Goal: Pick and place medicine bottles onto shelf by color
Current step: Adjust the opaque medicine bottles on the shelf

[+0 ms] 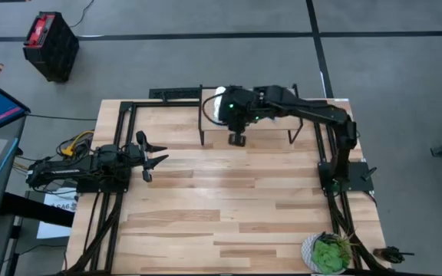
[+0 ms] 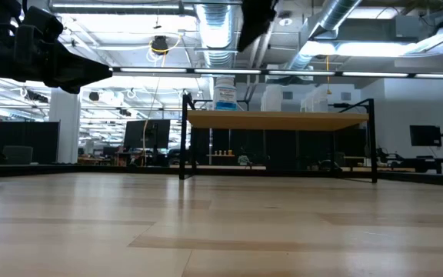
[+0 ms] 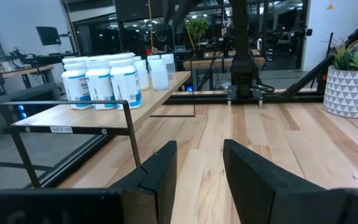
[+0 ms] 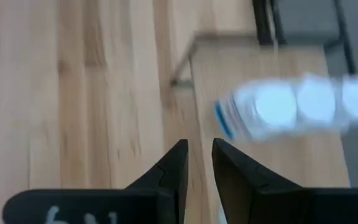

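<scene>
Nearest, at the bench's [image 1: 229, 207] left edge: left tool [image 1: 153, 157], fingers partly closed and empty, parked low and pointed across the boards toward the shelf [image 3: 104, 107], evidently waiting. Farther across, bare planks only, no bottle left on the bench surface in any view (a potted plant [image 1: 330, 253] at the front right corner, well apart from the work). Beyond that, over the shelf's front edge: right tool [image 1: 237, 139], fingers nearly closed with only a slim gap, nothing between them, angled downward. On the shelf itself, medicine bottles [image 3: 101, 79] spread along it: three larger white ones in a tight row, smaller translucent ones [image 3: 157, 70] farther along, apparently sorted by colour. Blurred right wrist view; three round caps [image 4: 297, 102] side by side under that tool. Probably near the finish, with nothing visibly left to fetch.
</scene>
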